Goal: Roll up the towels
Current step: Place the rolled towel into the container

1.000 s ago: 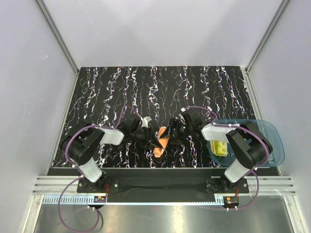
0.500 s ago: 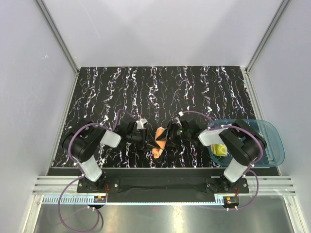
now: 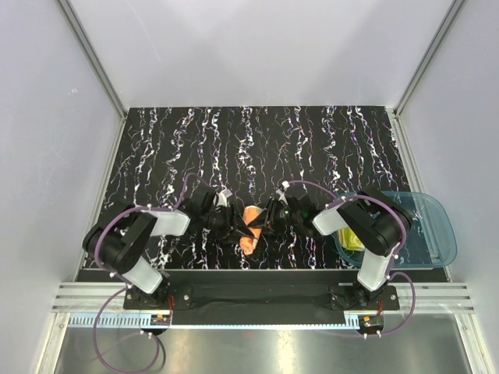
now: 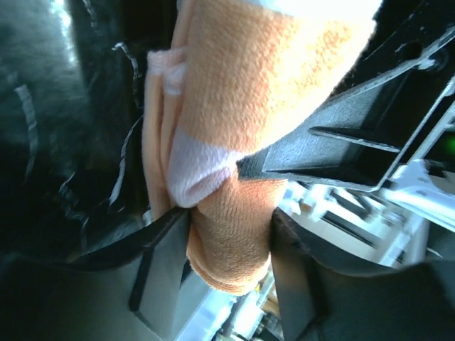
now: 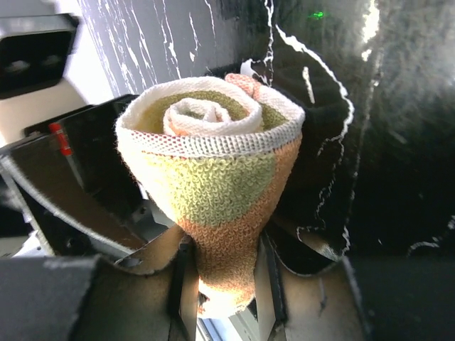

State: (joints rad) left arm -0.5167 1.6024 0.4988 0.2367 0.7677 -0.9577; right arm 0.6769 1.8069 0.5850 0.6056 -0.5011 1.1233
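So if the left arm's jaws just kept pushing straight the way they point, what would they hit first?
Nothing new: the rolled orange towel already sits between the left gripper's jaws. Just beyond it, probably the right gripper, facing in from the other side, though depth is hard to judge.

You are looking at open table beyond the arms; both grippers are crowding the orange towel from either side, and the tray is blocking the right edge.

The black table has white marbled streaks. A clear blue tray sits at its right edge, near the front.
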